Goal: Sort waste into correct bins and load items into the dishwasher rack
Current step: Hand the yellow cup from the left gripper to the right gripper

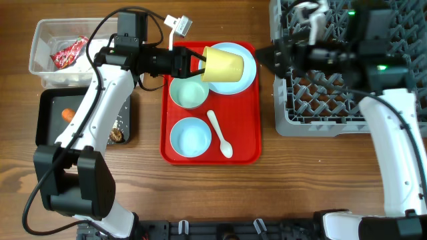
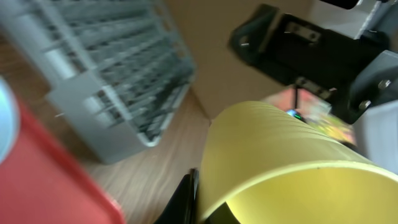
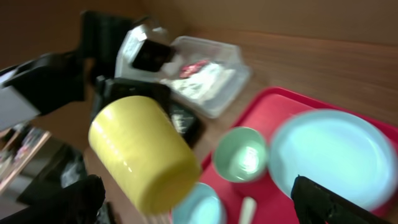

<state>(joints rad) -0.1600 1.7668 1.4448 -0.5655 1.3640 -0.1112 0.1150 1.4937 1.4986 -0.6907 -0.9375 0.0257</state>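
Holding: left gripper [image 1: 199, 64] had the small yellow cup [image 1: 223, 64] by its rim, jaws closed on the wall; a dark finger [image 2: 185, 198] showed at the rim in the left wrist view.
Cup pose: tipped on its side, mouth twd the left gripper, base twd the right arm; raised off the red tray [image 1: 243, 150], above the left part of the plate.
Right gripper [image 1: 267, 57]: jaws spread wide, nothing betw them; it hung at the rack's left edge, facing the cup, not touching it.
Plate: round light-blue plate [image 1: 249, 68] at the tray's top right, partly covered by the cup from overhead.
Bowls: pale-green bowl [image 1: 188, 92] just below-left of the plate; light-blue bowl [image 1: 191, 137] nearer the tray's front; both upright.
Spoon: white plastic spoon [image 1: 220, 133] lay on the tray right of the blue bowl, bowl end twd the front.
Clear tub [image 1: 39, 47]: top left of the desk [image 1: 300, 180], red snack wrapper [image 1: 70, 52] inside.
Black tray [image 1: 50, 100]: just in front of the tub; orange food piece [image 1: 67, 114] and brown lump [image 1: 117, 135] in it, partly under the left arm.
Rack: grey dishwasher rack [image 1: 320, 93] at right, well apart from the bins, beside the red tray.
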